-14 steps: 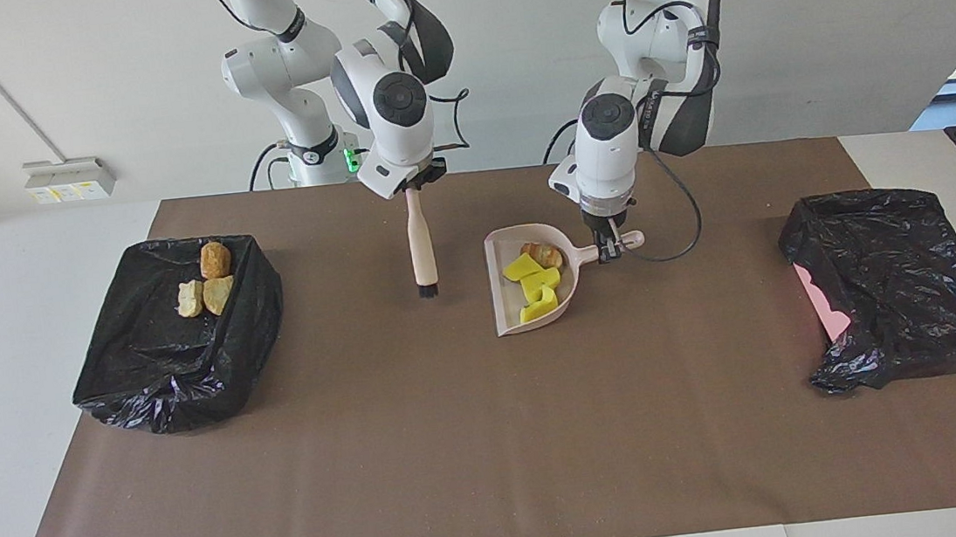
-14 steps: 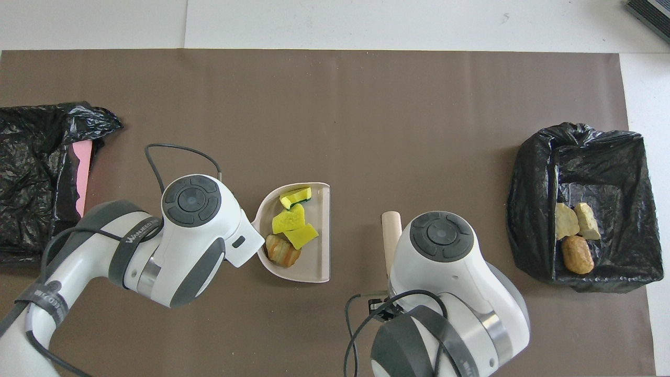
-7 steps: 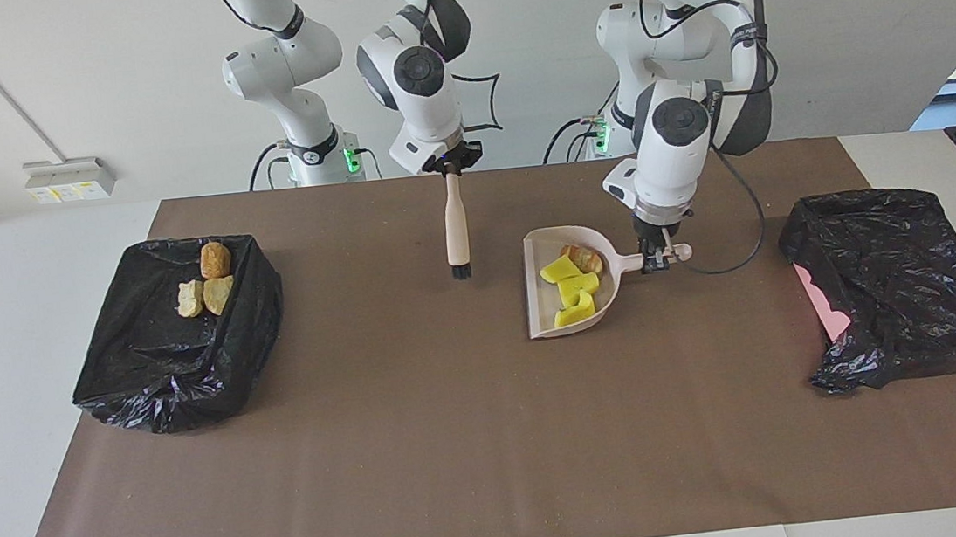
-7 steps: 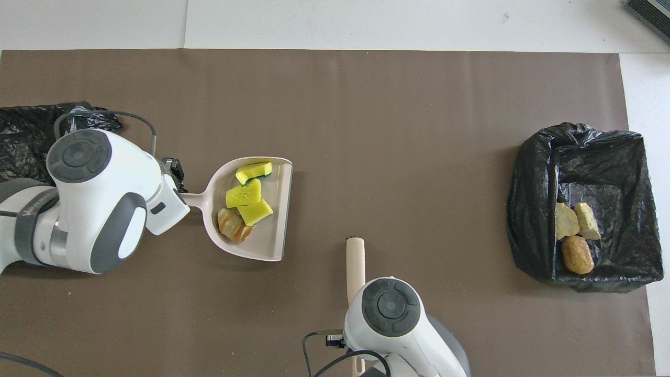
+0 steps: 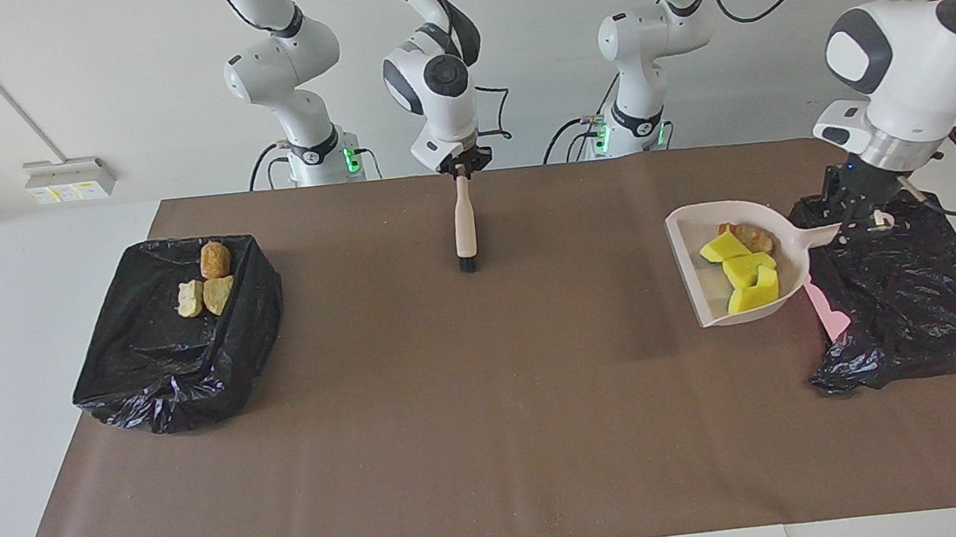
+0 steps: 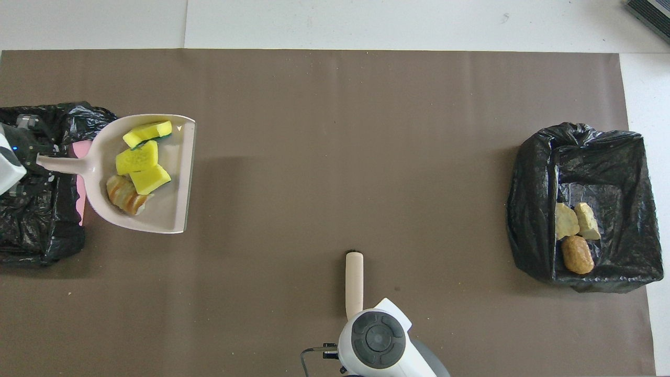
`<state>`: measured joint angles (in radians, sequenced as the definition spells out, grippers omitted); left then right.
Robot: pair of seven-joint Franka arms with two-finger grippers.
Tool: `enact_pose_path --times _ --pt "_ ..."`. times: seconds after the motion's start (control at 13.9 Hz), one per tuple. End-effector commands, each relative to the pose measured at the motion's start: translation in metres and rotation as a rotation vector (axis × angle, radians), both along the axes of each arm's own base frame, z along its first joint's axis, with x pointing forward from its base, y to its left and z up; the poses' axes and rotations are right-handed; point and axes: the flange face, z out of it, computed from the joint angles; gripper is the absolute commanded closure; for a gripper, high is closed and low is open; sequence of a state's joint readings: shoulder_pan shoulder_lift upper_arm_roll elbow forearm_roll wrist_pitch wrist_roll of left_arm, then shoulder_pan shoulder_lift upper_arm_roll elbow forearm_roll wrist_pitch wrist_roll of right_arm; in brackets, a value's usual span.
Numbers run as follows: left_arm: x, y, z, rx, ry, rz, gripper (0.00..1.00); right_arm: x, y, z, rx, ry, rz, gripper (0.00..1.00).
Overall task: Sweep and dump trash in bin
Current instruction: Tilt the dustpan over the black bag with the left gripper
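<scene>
Left gripper, clamped on the handle of the pale pink plastic dustpan, holds it raised beside the crumpled black-bagged bin at its end, carrying three yellow sponge chunks and one brown bread-like lump. Right gripper, shut on the beige-handled brush, waits. Tipped early, the trash would likely spill onto the brown mat.

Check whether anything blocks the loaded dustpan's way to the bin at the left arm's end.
Nothing visible does. The left gripper holds the dustpan by its handle, raised beside the bin, with the trash inside. Only bare mat lies under the pan; the right gripper holds the brush mid-table.
</scene>
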<state>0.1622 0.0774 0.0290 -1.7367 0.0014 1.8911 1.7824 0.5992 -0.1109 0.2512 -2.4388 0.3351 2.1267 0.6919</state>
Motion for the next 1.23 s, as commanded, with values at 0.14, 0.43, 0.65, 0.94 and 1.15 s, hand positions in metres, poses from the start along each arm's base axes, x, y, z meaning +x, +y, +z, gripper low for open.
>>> enact_pose_path --times 0.14,0.43,0.65,0.94,1.15 --pt "-0.024 0.141 0.016 -0.009 -0.027 0.063 1.0 -0.009 -0.002 -0.008 0.025 -0.031 -0.02 0.79" --pt "-0.034 0.198 0.032 0.165 -0.007 0.082 1.0 -0.002 0.006 -0.001 0.037 -0.05 0.005 0.0" --pt "-0.025 0.212 0.04 0.367 -0.006 0.039 1.0 0.012 0.011 0.016 0.056 -0.101 0.01 0.0" --pt "-0.021 0.215 0.049 0.614 0.01 0.157 1.0 0.087 -0.023 0.054 0.045 -0.24 -0.05 0.0" --pt "-0.017 0.208 0.052 0.692 0.002 0.187 1.0 0.153 -0.072 0.093 0.022 -0.346 -0.14 0.0"
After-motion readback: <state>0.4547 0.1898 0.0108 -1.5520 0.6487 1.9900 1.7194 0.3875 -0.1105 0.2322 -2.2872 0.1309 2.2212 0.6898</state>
